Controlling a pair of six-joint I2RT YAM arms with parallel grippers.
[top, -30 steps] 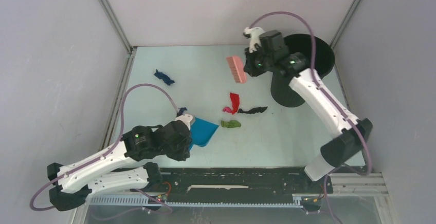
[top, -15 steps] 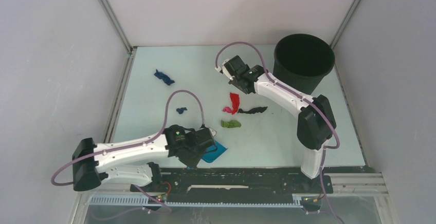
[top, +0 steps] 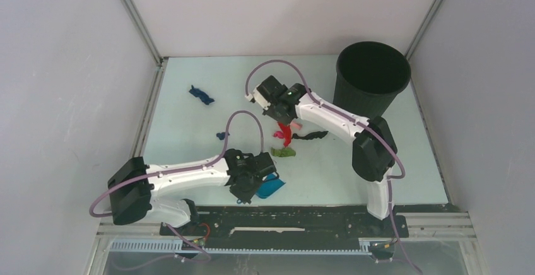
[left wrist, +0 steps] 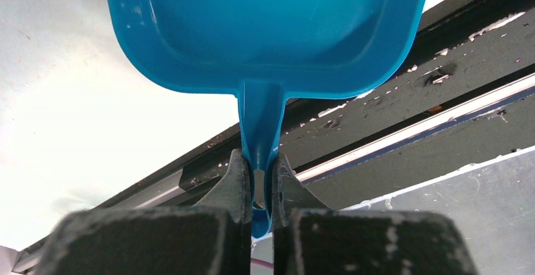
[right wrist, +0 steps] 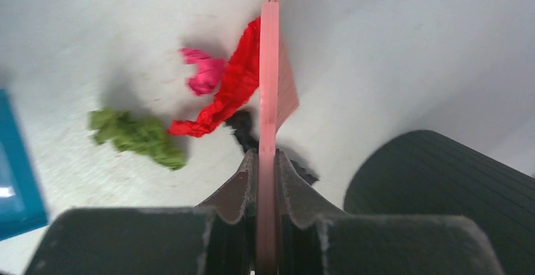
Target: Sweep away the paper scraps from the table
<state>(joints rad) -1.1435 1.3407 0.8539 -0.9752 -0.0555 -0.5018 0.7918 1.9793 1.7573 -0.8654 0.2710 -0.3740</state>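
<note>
Left jaws: the left gripper [left wrist: 258, 169] is clamped on the blue dustpan's [left wrist: 265, 29] handle.
Right jaws: the right gripper [right wrist: 267, 164] is pinched on the pink brush [right wrist: 270, 60].
Surface: pale green table [top: 189, 123], grey walls [top: 63, 67], black bin [top: 372, 67] in a corner.
Paper scraps [top: 285, 131]: clustered left of the bin.
Right wrist only: brush just beside the red scrap [right wrist: 230, 92].
Axis: the red scrap runs far-to-near.

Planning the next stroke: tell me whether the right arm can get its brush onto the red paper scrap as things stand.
Probably yes. The right gripper, shut on the pink brush, holds it right against the red scrap. They seem to touch in the wrist view, with nothing between them.
</note>
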